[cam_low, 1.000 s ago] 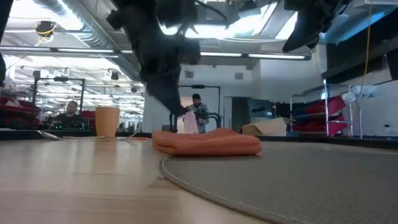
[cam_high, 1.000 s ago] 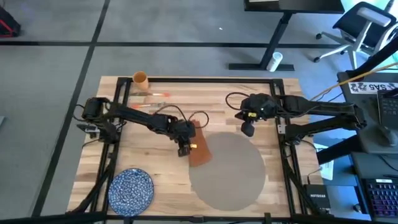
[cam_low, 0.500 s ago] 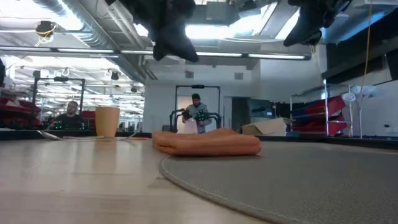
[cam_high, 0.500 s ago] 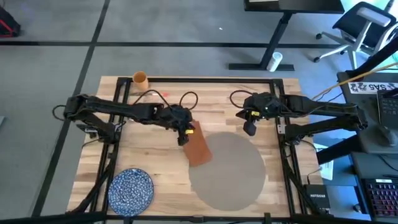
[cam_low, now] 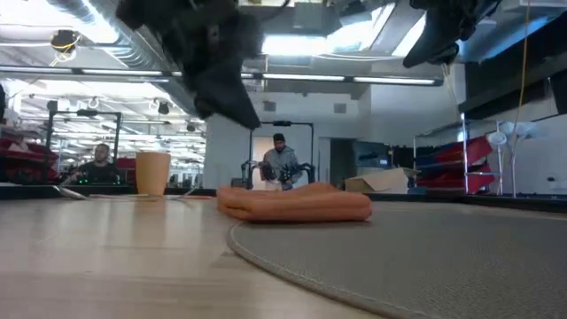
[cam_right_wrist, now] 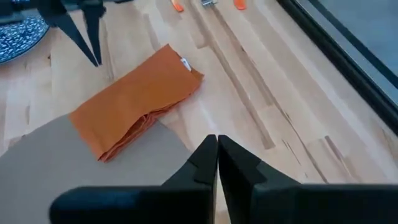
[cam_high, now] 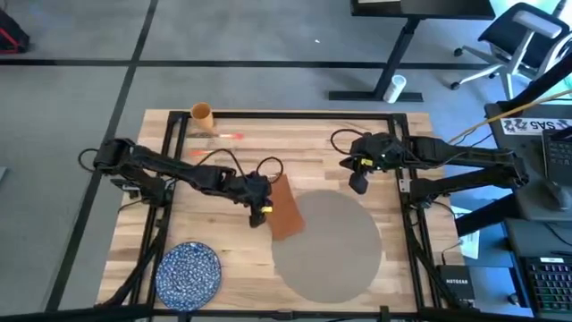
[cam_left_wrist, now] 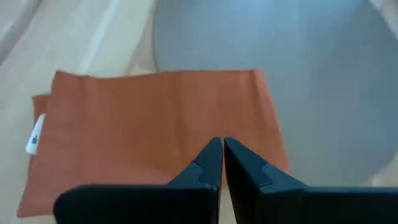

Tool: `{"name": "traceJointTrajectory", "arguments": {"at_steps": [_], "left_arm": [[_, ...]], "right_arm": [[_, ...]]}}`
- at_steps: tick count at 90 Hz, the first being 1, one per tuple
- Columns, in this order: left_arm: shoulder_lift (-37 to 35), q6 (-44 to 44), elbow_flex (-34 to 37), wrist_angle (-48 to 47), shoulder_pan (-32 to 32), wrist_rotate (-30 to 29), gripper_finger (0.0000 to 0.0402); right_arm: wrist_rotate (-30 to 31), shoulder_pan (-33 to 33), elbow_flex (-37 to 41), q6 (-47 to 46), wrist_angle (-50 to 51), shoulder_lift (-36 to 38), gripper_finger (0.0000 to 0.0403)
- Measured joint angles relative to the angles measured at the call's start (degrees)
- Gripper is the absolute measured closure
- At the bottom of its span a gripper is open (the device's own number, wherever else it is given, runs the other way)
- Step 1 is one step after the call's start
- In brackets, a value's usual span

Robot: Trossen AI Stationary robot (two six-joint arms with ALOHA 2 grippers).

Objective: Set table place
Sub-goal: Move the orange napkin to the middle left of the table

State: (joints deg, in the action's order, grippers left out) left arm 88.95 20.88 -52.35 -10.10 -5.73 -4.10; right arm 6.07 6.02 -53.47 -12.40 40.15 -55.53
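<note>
The rust-red folded napkin (cam_high: 284, 207) lies flat, its near short end on the left rim of the round grey-beige placemat (cam_high: 329, 249), the rest on the wooden table (cam_high: 384, 224). My left gripper (cam_high: 258, 216) hangs shut above the table beside the napkin's left edge, clear of it in the low view (cam_low: 241, 111); its wrist view looks down on the napkin (cam_left_wrist: 155, 124). My right gripper (cam_high: 357, 184) hovers shut above the table beyond the placemat's far right rim, high up in the low view (cam_low: 425, 55). Its wrist view shows the napkin (cam_right_wrist: 137, 99).
A blue speckled plate (cam_high: 189, 271) sits at the near left corner. An orange cup (cam_high: 202, 114) stands at the far left, with orange-handled cutlery (cam_high: 225, 135) lying near it. Black frame rails (cam_high: 404, 215) run along the table's sides.
My left gripper has risen from low at the napkin to well above the table, then shifted a little toward the table's near left and slightly down. The napkin has stayed where it lay.
</note>
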Motion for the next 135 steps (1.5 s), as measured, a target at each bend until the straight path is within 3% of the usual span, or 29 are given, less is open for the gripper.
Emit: {"name": "traceJointTrajectory", "arguments": {"at_steps": [33,55,77,96,113,135], "left_arm": [[9.1,2.3,2.3,-0.8,-0.4,0.0,0.0402],[8.6,0.4,2.0,-10.9,-0.4,-0.2,0.0402],[3.5,-1.1,2.4,-16.6,-0.3,-0.2,0.0402],[-7.1,-0.1,2.3,-22.6,-0.6,0.0,0.0402],[-10.6,-2.0,2.3,-18.1,1.3,-3.9,0.0402],[-2.8,-3.4,2.3,-7.5,7.5,-4.5,0.0402]], "right_arm": [[1.0,0.0,0.0,-1.3,-0.1,0.0,0.0403],[1.0,0.0,0.0,-1.4,-0.1,0.0,0.0403],[1.0,0.0,0.0,-1.3,-0.2,0.0,0.0403],[1.0,0.0,0.0,-1.3,-0.2,0.0,0.0403],[1.0,0.0,0.0,-1.2,-1.8,-0.1,0.0403],[1.5,0.0,0.0,-0.8,-3.1,-0.1,0.0403]]}}
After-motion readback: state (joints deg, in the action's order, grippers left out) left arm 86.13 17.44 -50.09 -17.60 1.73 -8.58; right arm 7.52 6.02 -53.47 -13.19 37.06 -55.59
